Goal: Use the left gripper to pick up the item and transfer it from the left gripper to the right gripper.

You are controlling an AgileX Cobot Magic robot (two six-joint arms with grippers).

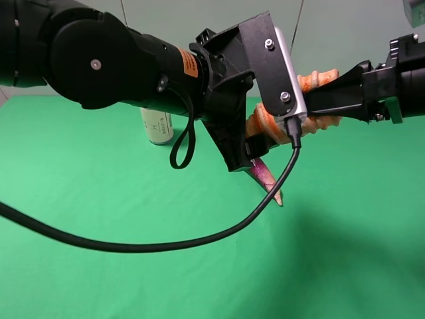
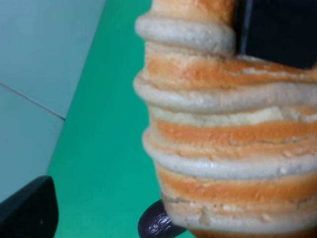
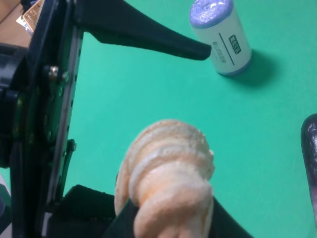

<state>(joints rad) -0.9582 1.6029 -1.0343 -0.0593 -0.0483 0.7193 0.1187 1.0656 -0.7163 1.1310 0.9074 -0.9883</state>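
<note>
Green desk [image 1: 80, 193] under a pale wall [image 1: 345, 33]. Above it hangs the orange spiral-ribbed loaf-like item [image 1: 264, 124], the slim black right gripper [image 1: 322, 101] clamped on one end. The cabled left gripper [image 1: 249, 143] gapes wide, clear of the ribs; its camera bracket [image 1: 282, 66] hides the item's middle in the high view. Below sit a dark purple eggplant [image 1: 264, 174] and a pale can [image 1: 157, 127], its purple top seen only from the right wrist.
</note>
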